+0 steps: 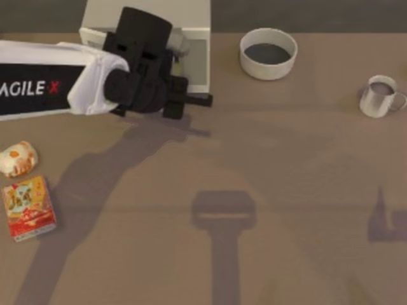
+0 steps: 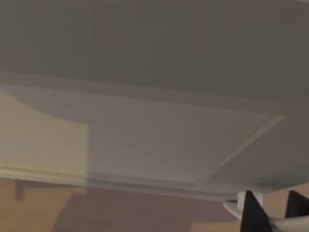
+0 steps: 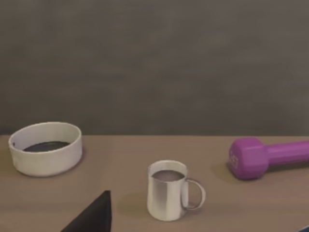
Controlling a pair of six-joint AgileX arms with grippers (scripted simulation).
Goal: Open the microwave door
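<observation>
A round white bowl stands on the surface right of the microwave, its inside dark at the bottom. Farther right, a metal mug with a side handle holds a dark liquid. The right wrist view shows the same bowl and mug, and a purple dumbbell lying beyond the mug; its end bears embossed marks too small to read.

The microwave sits at the far edge of the surface, left of centre. The left arm reaches across it from the left; the letters "AGILE X" read on a black section of it. The left gripper is at the front of the microwave door. In the left wrist view its dark fingertips flank the white bar handle, but I cannot tell whether they are clenched on it.

At the left edge lie a small bread-like packet and a red and yellow box with print that cannot be read.

Of the right gripper, only a dark fingertip shows in its own wrist view.
</observation>
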